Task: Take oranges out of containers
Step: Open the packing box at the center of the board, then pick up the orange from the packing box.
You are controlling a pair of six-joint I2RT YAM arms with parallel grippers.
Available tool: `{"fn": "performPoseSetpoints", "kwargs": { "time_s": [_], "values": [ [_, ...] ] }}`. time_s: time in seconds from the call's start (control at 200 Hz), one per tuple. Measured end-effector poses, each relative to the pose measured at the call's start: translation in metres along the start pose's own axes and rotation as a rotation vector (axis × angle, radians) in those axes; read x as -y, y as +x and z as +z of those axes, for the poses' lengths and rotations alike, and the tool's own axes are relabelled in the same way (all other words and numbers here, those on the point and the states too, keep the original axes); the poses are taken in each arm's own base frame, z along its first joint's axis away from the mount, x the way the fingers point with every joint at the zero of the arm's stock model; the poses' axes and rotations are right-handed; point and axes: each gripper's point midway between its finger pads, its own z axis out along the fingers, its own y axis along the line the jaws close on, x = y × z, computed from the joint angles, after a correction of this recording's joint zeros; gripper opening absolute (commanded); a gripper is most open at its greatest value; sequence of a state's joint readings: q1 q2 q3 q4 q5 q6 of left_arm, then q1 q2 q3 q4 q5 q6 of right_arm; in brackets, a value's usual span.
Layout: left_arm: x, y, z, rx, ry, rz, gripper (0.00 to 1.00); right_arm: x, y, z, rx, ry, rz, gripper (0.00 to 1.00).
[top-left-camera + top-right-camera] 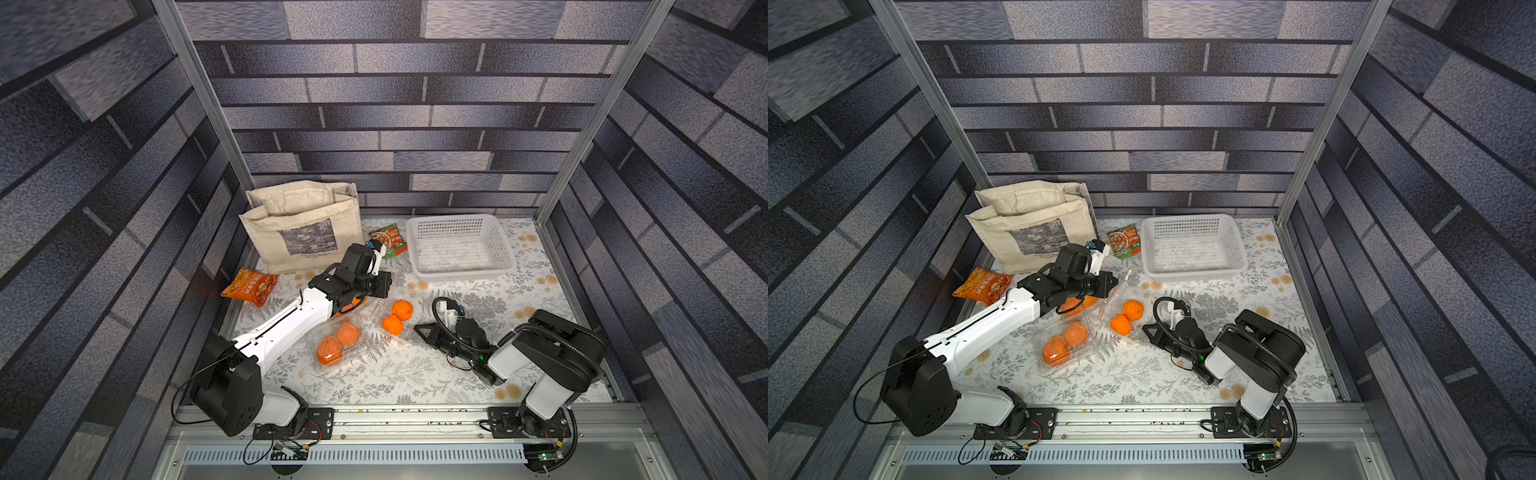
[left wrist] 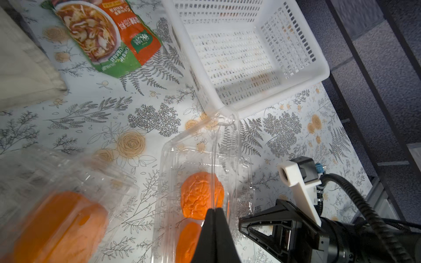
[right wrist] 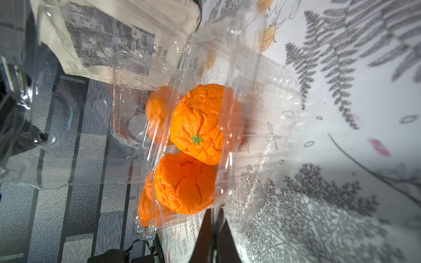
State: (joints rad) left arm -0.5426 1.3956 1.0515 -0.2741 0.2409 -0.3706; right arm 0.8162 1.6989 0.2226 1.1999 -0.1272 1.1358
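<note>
Left pincer point(image 2: 215, 208) at eleven o'clock, right pincer point(image 3: 215, 213) at four, both pinching the box point(image 2: 164, 173) rim: flimsy, slippery plastic, I reckon.

You've got a floral-print table point(image 1: 415, 374): cloth bag point(image 1: 299, 232) at 10 o'clock, orange snack packet point(image 1: 249, 286) at 9, soup packet point(image 1: 392, 241) at 11, white basket point(image 1: 457, 272) at 1, clear boxes point(image 1: 312, 343) centre toward 8.

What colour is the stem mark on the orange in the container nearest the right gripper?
Green stem mark on the orange; clearest in the right wrist view.
</note>
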Motion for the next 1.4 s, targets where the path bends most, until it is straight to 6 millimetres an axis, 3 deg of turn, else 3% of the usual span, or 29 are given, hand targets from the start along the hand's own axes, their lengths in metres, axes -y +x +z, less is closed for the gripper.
{"fn": "performPoseSetpoints", "kwargs": {
  "time_s": [0.18,0.26,0.306,0.386,0.501,0.516,0.651,0.796,1.082,1.182,1.297,1.397],
  "values": [
    [-0.007,-0.006,0.005,0.018,0.018,-0.028,0.02,0.000,-0.003,-0.008,0.021,0.015,0.000,0.00],
    [-0.010,-0.008,0.009,0.017,0.028,-0.040,0.20,0.000,-0.005,-0.013,0.029,0.031,-0.008,0.02],
    [-0.011,-0.008,0.010,0.020,0.030,-0.042,0.36,-0.001,-0.006,-0.017,0.035,0.042,-0.014,0.02],
    [-0.009,-0.008,0.011,0.020,0.042,-0.047,0.49,-0.004,-0.008,-0.022,0.040,0.054,-0.027,0.03],
    [-0.008,-0.004,0.013,0.013,0.055,-0.037,0.97,-0.002,-0.009,-0.028,0.042,0.081,-0.039,0.17],
    [-0.008,-0.003,0.013,0.011,0.056,-0.040,1.00,-0.002,-0.009,-0.029,0.042,0.085,-0.046,0.20],
    [-0.007,0.002,0.014,0.002,0.060,-0.038,1.00,0.002,-0.007,-0.031,0.033,0.105,-0.060,0.56],
    [-0.009,0.003,0.004,0.036,0.040,-0.030,1.00,0.009,-0.005,-0.036,0.034,0.123,-0.061,0.65],
    [-0.012,-0.028,-0.056,0.254,-0.062,0.005,1.00,-0.002,-0.014,-0.059,0.069,0.171,-0.132,0.64],
    [-0.018,-0.034,-0.074,0.325,-0.111,0.019,1.00,-0.016,-0.022,-0.066,0.076,0.234,-0.200,0.61],
    [-0.032,-0.023,-0.081,0.372,-0.158,0.018,1.00,-0.046,-0.030,-0.065,0.055,0.305,-0.302,0.60],
    [-0.043,-0.003,-0.077,0.367,-0.185,0.015,1.00,-0.074,-0.036,-0.050,0.011,0.361,-0.399,0.55]
  ]
}}
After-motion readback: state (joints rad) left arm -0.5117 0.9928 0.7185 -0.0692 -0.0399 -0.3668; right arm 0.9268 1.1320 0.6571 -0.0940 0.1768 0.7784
